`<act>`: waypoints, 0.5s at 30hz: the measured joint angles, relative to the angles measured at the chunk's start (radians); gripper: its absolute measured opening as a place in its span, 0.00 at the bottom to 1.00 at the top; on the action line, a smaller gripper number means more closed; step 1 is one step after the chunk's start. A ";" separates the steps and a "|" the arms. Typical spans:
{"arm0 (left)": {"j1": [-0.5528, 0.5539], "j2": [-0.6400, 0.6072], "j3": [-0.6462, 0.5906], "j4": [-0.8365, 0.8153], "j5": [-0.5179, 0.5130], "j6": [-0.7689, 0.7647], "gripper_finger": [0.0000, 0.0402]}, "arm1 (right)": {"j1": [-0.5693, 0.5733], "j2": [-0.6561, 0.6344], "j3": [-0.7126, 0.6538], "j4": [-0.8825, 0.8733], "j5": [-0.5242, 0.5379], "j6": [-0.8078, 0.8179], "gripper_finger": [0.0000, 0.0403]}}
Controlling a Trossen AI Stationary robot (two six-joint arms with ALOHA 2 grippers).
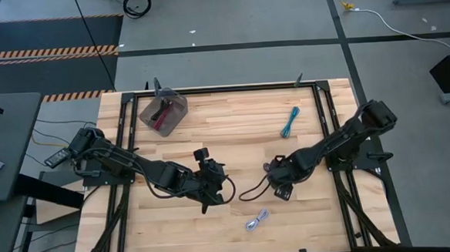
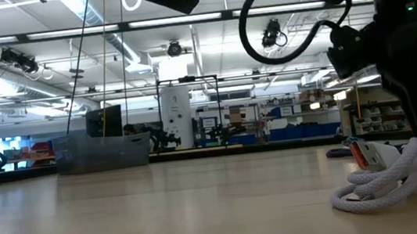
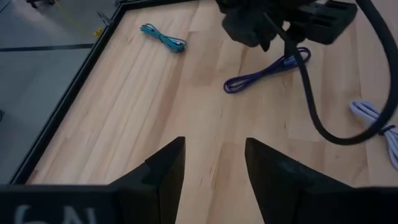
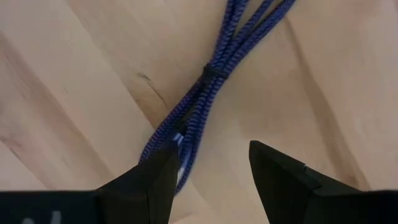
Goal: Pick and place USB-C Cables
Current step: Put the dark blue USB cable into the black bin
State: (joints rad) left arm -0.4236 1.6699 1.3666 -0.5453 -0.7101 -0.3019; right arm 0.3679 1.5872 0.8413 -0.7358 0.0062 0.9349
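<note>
My right gripper [image 1: 274,172] [image 4: 208,180] is open and points down over the purple cable bundle [image 4: 205,93], which lies flat on the table. The bundle's lower end [image 4: 177,146] sits beside one finger. The purple cable also shows in the left wrist view [image 3: 264,73], under the right gripper. My left gripper [image 1: 222,185] [image 3: 214,168] is open and empty over the table's middle. The teal cable [image 1: 289,123] [image 3: 163,37] lies at the far right. The white-silver cable [image 1: 257,220] [image 2: 381,180] [image 3: 373,118] lies near the front edge. A magenta cable [image 1: 161,117] lies in the clear bin [image 1: 174,104]. My right gripper's open fingers come from above, one on each side of the purple cable's end [image 4: 177,146]. One finger [image 4: 152,177] is right beside that end; whether it touches the cable, I cannot tell.
The clear bin [image 2: 102,149] stands at the table's far left. A loop of black robot wiring [image 1: 251,190] hangs from the right arm between the two grippers. A black frame [image 1: 325,128] borders the wooden table. Bare wood [image 1: 176,229] lies at the near left.
</note>
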 joint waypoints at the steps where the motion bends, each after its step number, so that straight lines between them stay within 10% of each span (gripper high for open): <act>1: 0.000 0.000 0.000 0.000 0.000 0.000 0.43 | 0.005 0.005 0.000 0.010 0.000 0.007 0.51; 15: -0.002 0.000 0.000 -0.017 0.000 -0.053 0.43 | 0.031 0.063 -0.001 0.051 0.055 -0.063 0.38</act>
State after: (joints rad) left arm -0.4256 1.6699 1.3666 -0.5624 -0.7106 -0.3551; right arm 0.3988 1.6497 0.8402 -0.6849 0.0613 0.8718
